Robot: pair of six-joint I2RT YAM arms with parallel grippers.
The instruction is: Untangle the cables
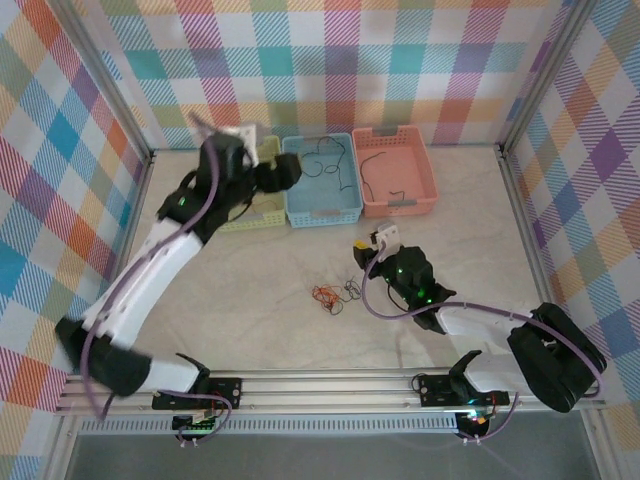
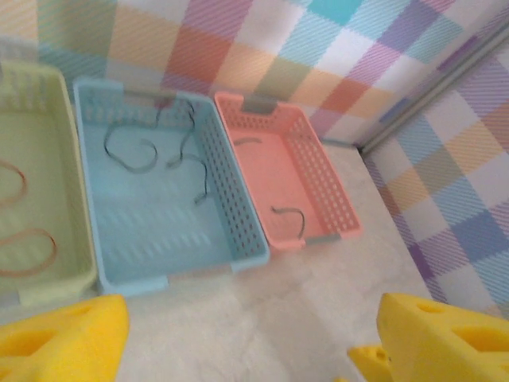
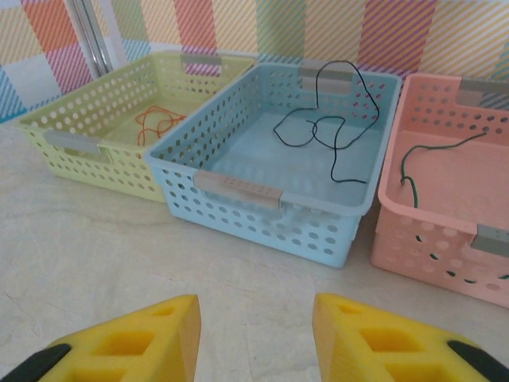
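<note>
Tangled red-orange and black cables (image 1: 335, 295) lie on the worktop (image 1: 250, 300) near the right hand (image 3: 256, 334), fingers spread, empty. Single strands rest in the yellow-green basket (image 3: 95, 163), blue basket (image 3: 262, 219) and pink basket (image 3: 413, 231). The left hand (image 2: 246, 338), likewise spread and empty, hovers over the baskets.

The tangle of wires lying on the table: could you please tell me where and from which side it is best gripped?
Probably at the black loop on the right edge of the tangle, coming straight down. The wires lie flat on the table, so a sideways approach finds little to pinch, and that edge is nearest the open right pincer.
</note>
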